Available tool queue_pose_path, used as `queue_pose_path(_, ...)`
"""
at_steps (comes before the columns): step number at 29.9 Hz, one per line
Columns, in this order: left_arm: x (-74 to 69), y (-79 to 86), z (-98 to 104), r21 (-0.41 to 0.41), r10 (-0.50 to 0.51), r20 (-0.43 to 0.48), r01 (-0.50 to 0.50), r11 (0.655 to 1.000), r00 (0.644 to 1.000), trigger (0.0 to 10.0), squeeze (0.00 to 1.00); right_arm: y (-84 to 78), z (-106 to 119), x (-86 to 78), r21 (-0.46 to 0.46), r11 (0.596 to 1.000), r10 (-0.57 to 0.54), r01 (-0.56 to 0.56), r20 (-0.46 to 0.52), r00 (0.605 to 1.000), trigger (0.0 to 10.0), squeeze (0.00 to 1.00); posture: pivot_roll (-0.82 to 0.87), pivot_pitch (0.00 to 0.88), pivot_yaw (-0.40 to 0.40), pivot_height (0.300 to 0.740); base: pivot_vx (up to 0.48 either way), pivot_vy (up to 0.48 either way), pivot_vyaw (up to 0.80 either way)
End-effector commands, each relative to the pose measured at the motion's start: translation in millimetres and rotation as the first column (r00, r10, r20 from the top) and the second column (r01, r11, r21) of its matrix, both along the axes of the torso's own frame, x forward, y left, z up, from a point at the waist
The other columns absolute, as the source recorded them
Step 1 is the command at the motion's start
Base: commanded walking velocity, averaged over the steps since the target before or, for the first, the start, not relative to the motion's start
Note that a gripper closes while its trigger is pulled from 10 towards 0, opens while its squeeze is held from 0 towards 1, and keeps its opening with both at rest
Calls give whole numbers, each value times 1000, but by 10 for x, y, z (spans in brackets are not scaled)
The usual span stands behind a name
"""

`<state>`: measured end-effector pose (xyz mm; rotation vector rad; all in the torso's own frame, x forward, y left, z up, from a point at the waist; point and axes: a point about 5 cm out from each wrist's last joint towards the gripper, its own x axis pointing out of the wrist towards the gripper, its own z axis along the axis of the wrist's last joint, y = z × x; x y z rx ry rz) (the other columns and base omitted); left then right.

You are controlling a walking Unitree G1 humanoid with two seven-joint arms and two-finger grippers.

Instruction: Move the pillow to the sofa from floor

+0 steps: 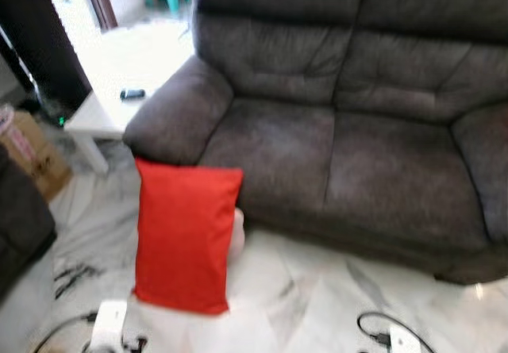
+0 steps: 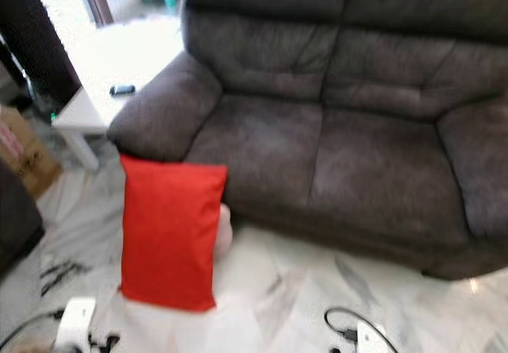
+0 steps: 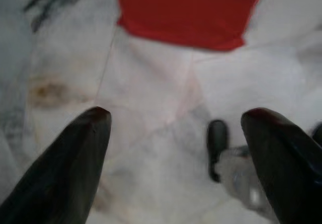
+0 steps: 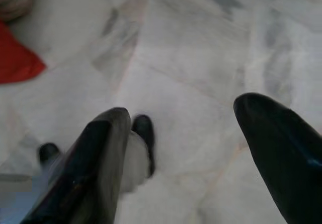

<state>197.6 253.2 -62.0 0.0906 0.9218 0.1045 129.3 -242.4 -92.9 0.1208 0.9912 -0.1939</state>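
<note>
So the red pillow (image 1: 185,238) is standing on end on the marble floor (image 1: 302,297), leaning back against the front of the dark sofa (image 1: 341,155), right under the sofa's left armrest (image 1: 171,115). Its long axis runs pretty much straight up, bottom edge on the floor, top edge touching the armrest's front. Something pale and rounded (image 1: 236,232) pokes out behind its right side; we can't tell what it is.

The relation that matters: the pillow sits ahead of us and over to the left. In the left wrist view the left tool (image 3: 176,133) has its fingers spread wide with nothing between them, aimed at the floor, and the pillow's bottom edge is straight ahead of the gap, near but not touching. The right tool (image 4: 186,128) is spread open too and empty, and from it the pillow is just a red corner way off to the side. So we reckon the left arm is the nearer one, and the grab probably wants to come in on a vertical side edge or the top, then lift up and over onto the seat cushion (image 1: 274,151).

Around it: a white bench (image 1: 99,111) past the armrest with a small dark gadget (image 1: 132,94) on it, a cardboard box (image 1: 28,151) beside that, and cables (image 1: 377,329) on our own grippers.
</note>
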Motion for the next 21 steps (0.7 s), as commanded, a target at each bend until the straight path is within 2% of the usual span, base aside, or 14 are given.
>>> queue_pose_path(1, -63, 50, -19, 5, 16, -21, -16, 1000, 1000, 10000, 0, 21, 0, 19, 1, 1000, 5, -5, 1, 1000, 10000, 0, 72, 100, -16, 740, 262, 0, 0)
queue_pose_path(16, -59, 48, -19, 4, 15, -22, -15, 1000, 1000, 10000, 0, 24, 5, 33, -7, 1000, 17, -17, 3, 1000, 10000, 0, 71, 100, -18, 740, 266, 0, 0)
queue_pose_path(21, -59, 49, -18, 9, 15, -22, -15, 1000, 1000, 10000, 0, 23, 7, 37, -8, 1000, 28, -28, 4, 1000, 10000, 0, 72, 101, -19, 740, 105, 0, 553)
